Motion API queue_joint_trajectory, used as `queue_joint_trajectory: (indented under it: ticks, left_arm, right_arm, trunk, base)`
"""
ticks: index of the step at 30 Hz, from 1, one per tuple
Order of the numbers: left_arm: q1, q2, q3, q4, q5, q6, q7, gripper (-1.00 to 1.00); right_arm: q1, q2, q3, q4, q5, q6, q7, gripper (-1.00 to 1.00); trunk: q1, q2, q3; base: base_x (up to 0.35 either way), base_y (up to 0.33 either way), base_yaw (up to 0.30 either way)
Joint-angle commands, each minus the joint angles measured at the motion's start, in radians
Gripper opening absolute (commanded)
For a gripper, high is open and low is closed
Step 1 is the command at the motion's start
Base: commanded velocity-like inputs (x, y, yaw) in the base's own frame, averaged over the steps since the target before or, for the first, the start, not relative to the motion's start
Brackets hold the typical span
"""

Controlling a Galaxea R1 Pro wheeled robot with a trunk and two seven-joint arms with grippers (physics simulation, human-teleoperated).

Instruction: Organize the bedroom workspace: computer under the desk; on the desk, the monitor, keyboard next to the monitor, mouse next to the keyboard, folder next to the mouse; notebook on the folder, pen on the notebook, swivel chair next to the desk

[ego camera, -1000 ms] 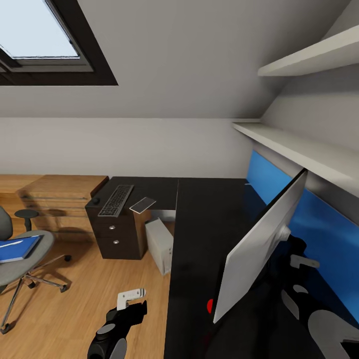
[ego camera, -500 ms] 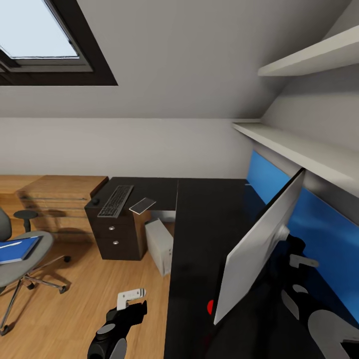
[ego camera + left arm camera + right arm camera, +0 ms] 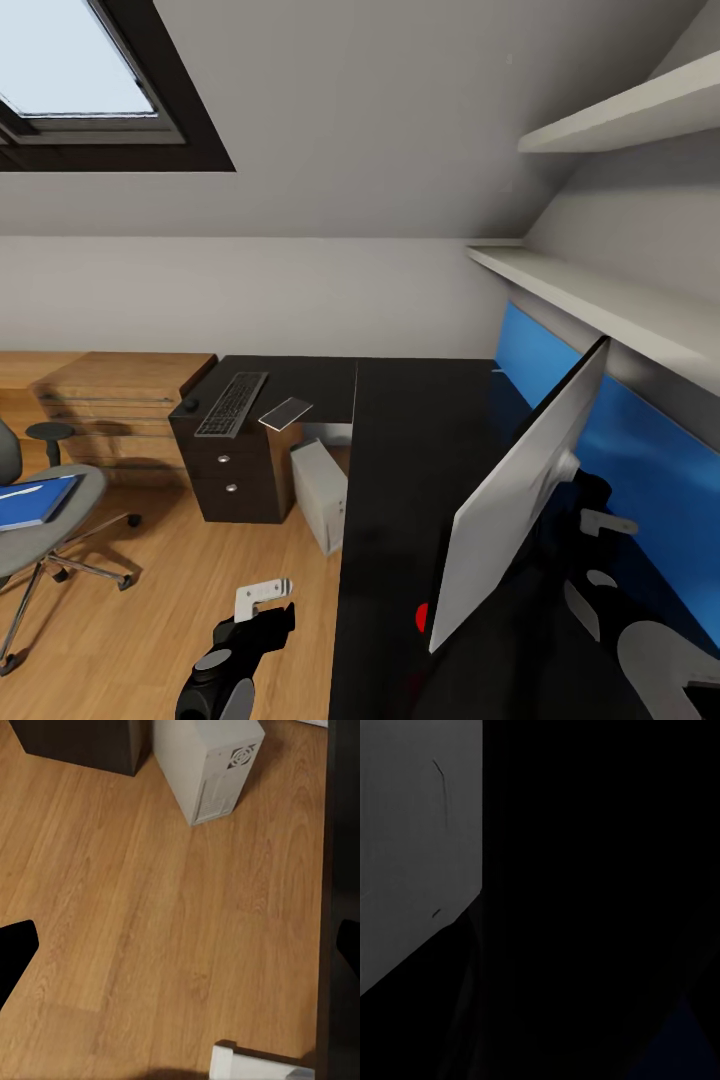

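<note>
While the monitor stands tilted at the surface's right edge, the right pincer's state cannot be told; the left pincer hangs released.

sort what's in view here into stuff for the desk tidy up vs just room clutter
Job: desk, monitor, keyboard, mouse, notebook, computer, folder, swivel chair.

Lying about: drawer cabinet, wood cabinets, wall shelves, skylight.

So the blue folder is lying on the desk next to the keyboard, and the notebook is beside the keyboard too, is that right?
Not quite. In the head view the blue folder lies on the seat of the swivel chair, not on the desk. The rest holds: the notebook lies beside the keyboard.
</note>
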Motion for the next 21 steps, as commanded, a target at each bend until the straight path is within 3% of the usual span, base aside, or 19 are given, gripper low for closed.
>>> queue_joint_trajectory:
  ticks: [1,12,13,21]
  left_arm:
    - [-0.001,0.000,-0.001,-0.001,0.010,0.002,0.010,1.00]
    - [-0.001,0.000,-0.002,-0.001,0.010,0.002,0.010,1.00]
    - [-0.001,0.000,-0.002,-0.001,0.010,0.002,0.010,1.00]
    - [-0.001,0.000,-0.002,-0.001,0.010,0.002,0.010,1.00]
  right_arm:
    - [0.000,0.000,0.022,0.008,-0.028,-0.012,-0.001,-1.00]
    - [0.000,0.000,0.022,0.008,-0.027,-0.014,-0.001,-1.00]
    - [0.000,0.000,0.022,0.008,-0.027,-0.014,-0.001,1.00]
    - [0.000,0.000,0.022,0.008,-0.027,-0.013,-0.001,1.00]
  trunk:
    - [0.001,-0.001,-0.002]
    - [0.001,-0.001,-0.002]
    - [0.001,-0.001,-0.002]
    - [0.001,-0.001,-0.002]
  base:
    - [0.000,0.000,0.000]
    - [0.000,0.000,0.000]
    - [0.000,0.000,0.000]
    - [0.000,0.000,0.000]
